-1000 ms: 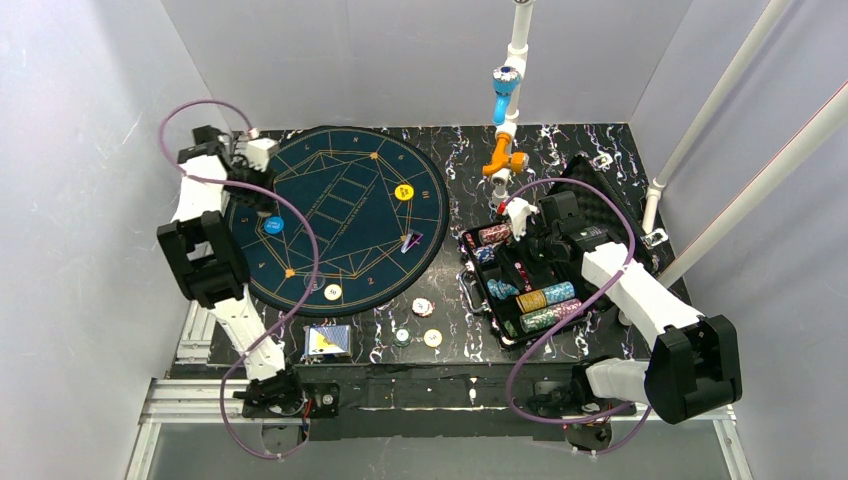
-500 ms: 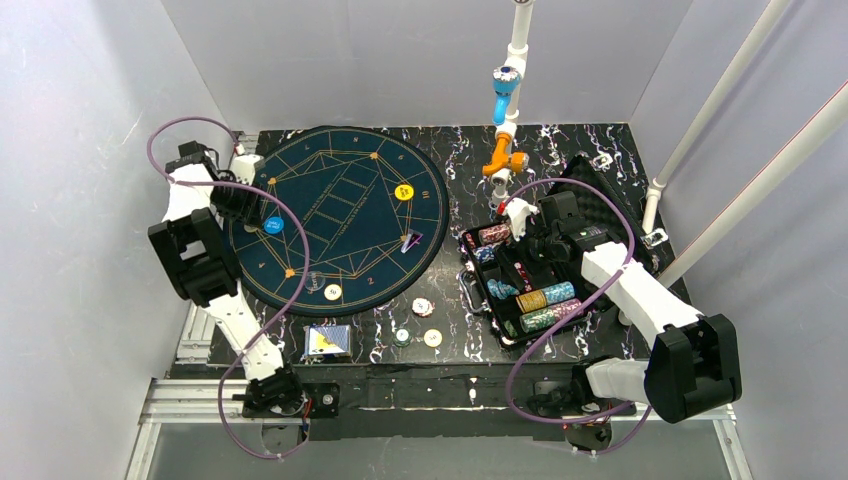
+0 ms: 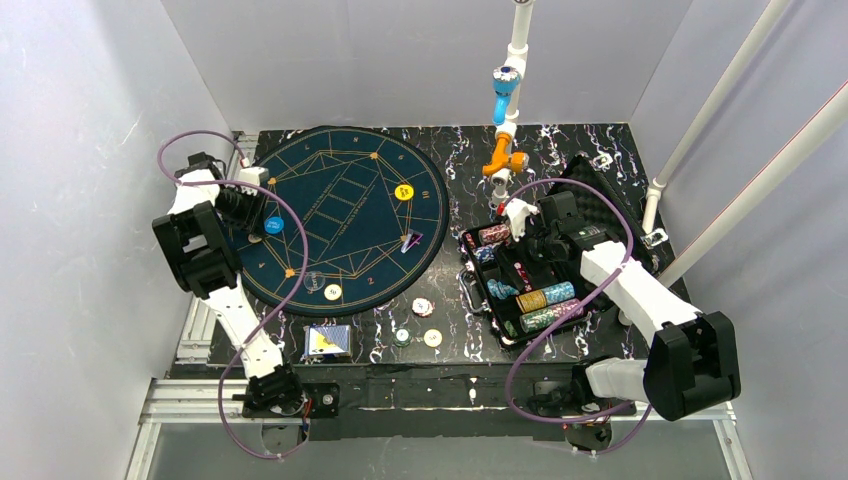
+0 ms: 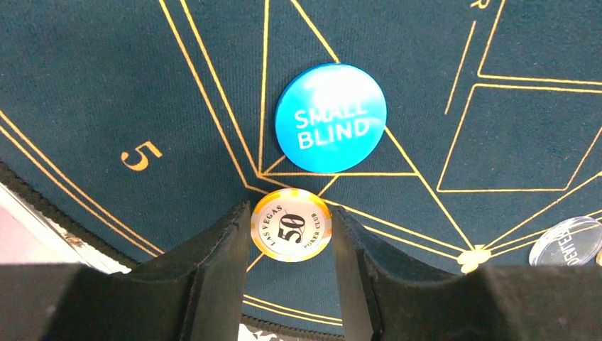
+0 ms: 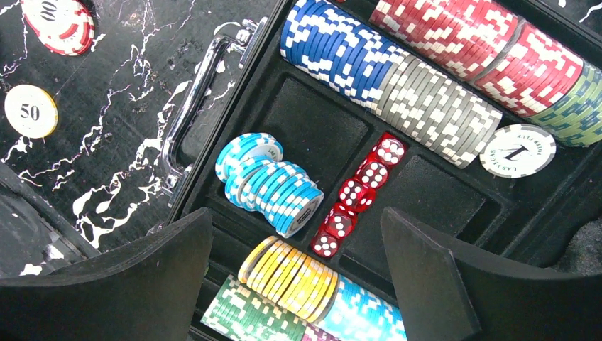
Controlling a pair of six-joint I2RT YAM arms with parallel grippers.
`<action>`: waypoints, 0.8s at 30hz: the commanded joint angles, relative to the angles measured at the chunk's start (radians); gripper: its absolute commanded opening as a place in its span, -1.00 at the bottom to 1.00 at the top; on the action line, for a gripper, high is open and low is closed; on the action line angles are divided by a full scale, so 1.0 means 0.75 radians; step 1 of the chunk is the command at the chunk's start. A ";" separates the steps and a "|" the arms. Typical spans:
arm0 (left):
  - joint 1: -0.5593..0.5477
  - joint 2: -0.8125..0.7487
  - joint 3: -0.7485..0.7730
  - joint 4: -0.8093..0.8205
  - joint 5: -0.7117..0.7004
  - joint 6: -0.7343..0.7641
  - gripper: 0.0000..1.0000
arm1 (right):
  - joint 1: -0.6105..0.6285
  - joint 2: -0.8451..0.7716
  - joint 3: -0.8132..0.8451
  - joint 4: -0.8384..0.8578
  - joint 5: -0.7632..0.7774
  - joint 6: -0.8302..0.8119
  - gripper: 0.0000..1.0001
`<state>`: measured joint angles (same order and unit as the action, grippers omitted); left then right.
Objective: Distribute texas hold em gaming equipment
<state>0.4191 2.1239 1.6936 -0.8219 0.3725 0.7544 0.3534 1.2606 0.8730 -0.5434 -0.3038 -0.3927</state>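
Observation:
In the left wrist view, my left gripper (image 4: 291, 213) is shut on a yellow-edged "50" chip (image 4: 291, 229), pinched by its rim just over the dark green mat (image 4: 106, 85). The blue "SMALL BLIND" button (image 4: 331, 118) lies right beyond it. From above, the left gripper (image 3: 250, 206) is at the mat's left side. My right gripper (image 5: 294, 213) hangs open over the black case (image 3: 503, 300), above rows of light blue chips (image 5: 273, 186) and yellow chips (image 5: 294, 277), holding nothing. A blue-backed card deck (image 3: 328, 340) lies near the front edge.
On the mat are a yellow button (image 3: 404, 191), a white chip (image 3: 333, 292), a clear disc (image 4: 566, 241) and a card (image 3: 410, 240). A small stack of red chips (image 3: 422, 307) and two single chips lie between mat and case. Red dice (image 5: 355, 192) sit in the case. An orange and blue valve (image 3: 505, 150) stands behind.
The left arm has shifted only a little at the mat's left edge, holding the chip next to the small blind button. The right arm has not moved.

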 commanded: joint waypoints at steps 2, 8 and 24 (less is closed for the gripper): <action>0.002 0.029 0.060 -0.013 -0.013 -0.038 -0.43 | -0.005 0.009 0.006 0.012 -0.039 -0.012 0.92; 0.002 0.020 0.067 -0.017 -0.005 -0.050 0.07 | -0.005 0.007 0.009 0.003 -0.071 -0.025 0.92; -0.003 -0.653 -0.332 -0.078 0.306 -0.429 0.42 | 0.350 0.053 0.174 -0.145 -0.081 -0.150 0.93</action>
<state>0.4175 1.8385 1.5360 -0.8368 0.4690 0.5602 0.4870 1.2854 0.9348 -0.6140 -0.3923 -0.4515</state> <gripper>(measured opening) 0.707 0.970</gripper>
